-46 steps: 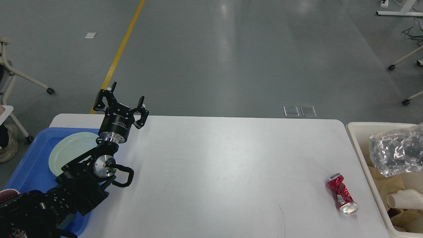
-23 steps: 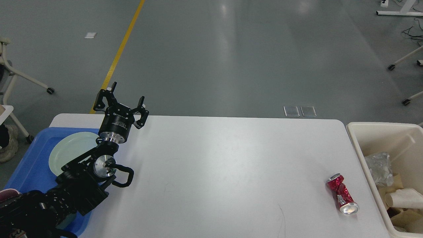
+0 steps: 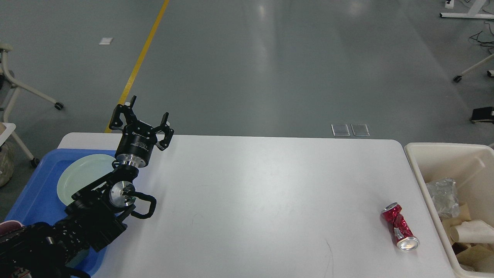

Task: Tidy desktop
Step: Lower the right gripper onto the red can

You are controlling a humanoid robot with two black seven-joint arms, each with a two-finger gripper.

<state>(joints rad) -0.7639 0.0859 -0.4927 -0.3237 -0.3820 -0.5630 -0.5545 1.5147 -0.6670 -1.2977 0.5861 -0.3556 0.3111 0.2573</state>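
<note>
A grey workshop floor with a yellow line (image 3: 144, 50) stretches behind the desk (image 3: 251, 193), its white top nearly cleared. One crushed red can (image 3: 400, 227) lies on its side near the desk's right edge, just beside the cream bin (image 3: 428, 162) already holding crumpled plastic and paper, the likely destination. At the left edge a blue tray (image 3: 34, 193) holds a pale green plate (image 3: 83, 177), sorted apart from the rubbish. The left gripper (image 3: 148, 114) hangs above the desk's far left corner, jaws apart and empty. The tip of the right gripper shows at the right edge.
</note>
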